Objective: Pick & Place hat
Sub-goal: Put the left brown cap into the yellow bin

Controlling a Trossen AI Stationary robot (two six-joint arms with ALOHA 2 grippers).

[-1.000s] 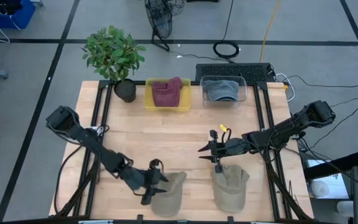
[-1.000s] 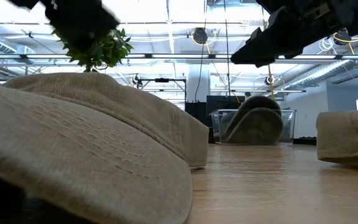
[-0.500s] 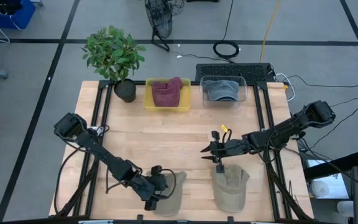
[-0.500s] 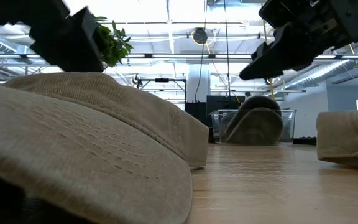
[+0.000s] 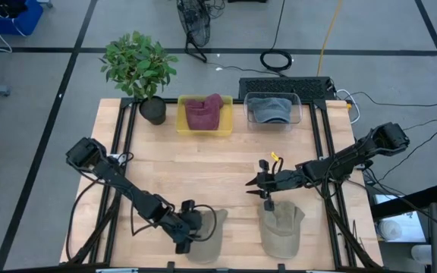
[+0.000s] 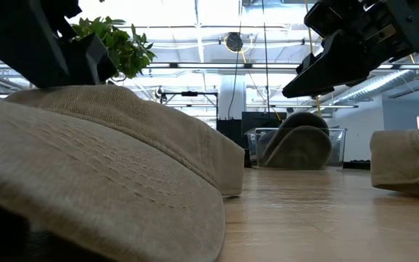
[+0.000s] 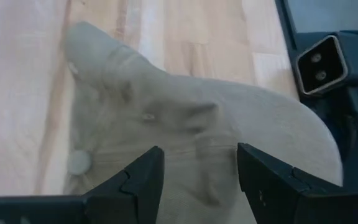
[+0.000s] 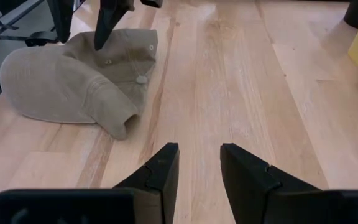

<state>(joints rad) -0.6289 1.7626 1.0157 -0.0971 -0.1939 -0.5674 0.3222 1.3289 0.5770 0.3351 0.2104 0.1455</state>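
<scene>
Two tan hats lie brim-down near the table's front edge. The left tan hat (image 5: 207, 241) (image 7: 185, 124) (image 6: 86, 160) has my left gripper (image 5: 196, 227) (image 7: 197, 180) open just above its crown, slanting down, one finger on each side of the crown's middle. The right tan hat (image 5: 281, 227) (image 6: 407, 167) lies free. Behind it and higher, my right gripper (image 5: 250, 186) (image 8: 197, 165) hangs open over bare wood, pointing toward the table's left, with nothing between its fingers. My left gripper stands with its open fingers (image 7: 135, 180) right over the crown (image 7: 191, 143) of the left tan hat, coming slanting down from the table's left. I cannot tell whether the fingertips touch the cloth. The hat lies flat on the table.
At the far edge stand a yellow bin (image 5: 203, 125) holding a maroon hat, a clear bin (image 5: 273, 110) (image 6: 300, 149) holding a grey hat, and a potted plant (image 5: 139, 68). The low camera (image 7: 319, 59) sits close beside the left hat. Bare wood lies mid-table.
My left gripper has sunk toward the left tan hat and tipped further downward, staying open. The hats have not moved.
</scene>
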